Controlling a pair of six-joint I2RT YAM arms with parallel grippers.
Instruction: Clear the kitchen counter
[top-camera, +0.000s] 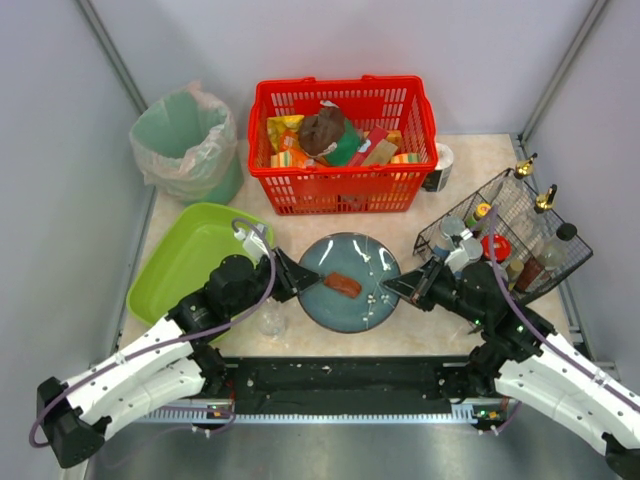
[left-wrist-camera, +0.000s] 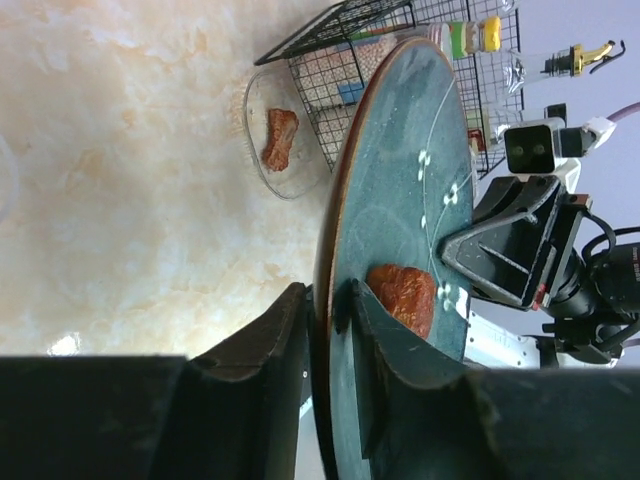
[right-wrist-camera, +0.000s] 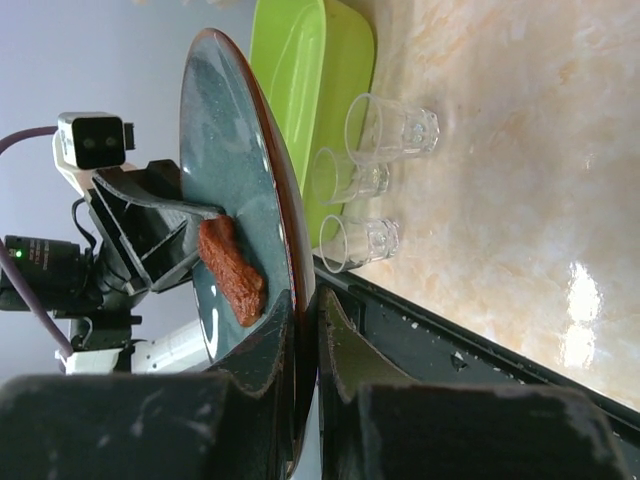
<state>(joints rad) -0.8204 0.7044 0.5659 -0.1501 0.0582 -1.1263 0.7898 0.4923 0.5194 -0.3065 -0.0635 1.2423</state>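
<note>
Left gripper (left-wrist-camera: 325, 305), right gripper (right-wrist-camera: 305, 300) pinching plate (top-camera: 345, 255) rim; glasses (right-wrist-camera: 390, 130), wire rack (top-camera: 512, 190) close beside.

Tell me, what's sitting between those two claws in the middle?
A dark teal plate with a reddish-brown piece of food on it. The left gripper and right gripper clamp its opposite rims; the top view shows this best.

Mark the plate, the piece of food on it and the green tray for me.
plate (top-camera: 345, 253), top view, bare glaze on its far side.
piece of food (top-camera: 343, 284), top view, middle of the reddish-brown chunk.
green tray (top-camera: 185, 262), top view, bare floor inside it.
</note>
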